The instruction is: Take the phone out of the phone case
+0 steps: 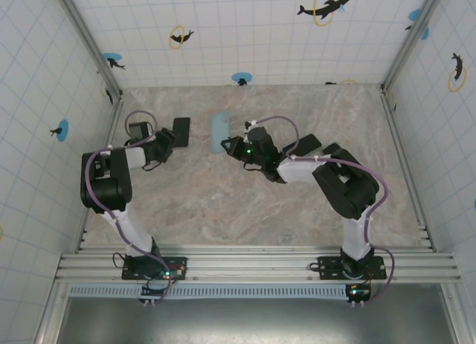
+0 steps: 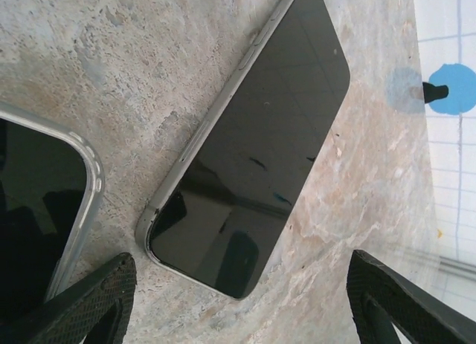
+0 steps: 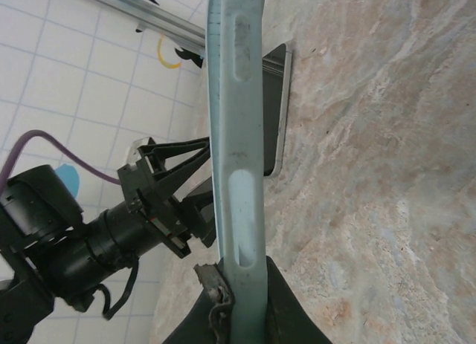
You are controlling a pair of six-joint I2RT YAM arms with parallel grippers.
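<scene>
Black phone (image 2: 253,143) lying bare just ahead of the left gripper (image 2: 242,288), jaws spread wide. Right gripper (image 3: 238,307) is clamped on the case (image 3: 236,136) off to the phone's right.

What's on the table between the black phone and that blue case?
Nothing: the top view shows bare table between the phone and the case, which the right pincer grips.

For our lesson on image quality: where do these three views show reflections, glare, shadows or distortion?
Left wrist: the phone has a dark screen mirroring dim shapes, no harsh glare. Right wrist: the light-blue phone case sits so near the lens it looms large. Top external: even light, faint shadows on the table.
</scene>
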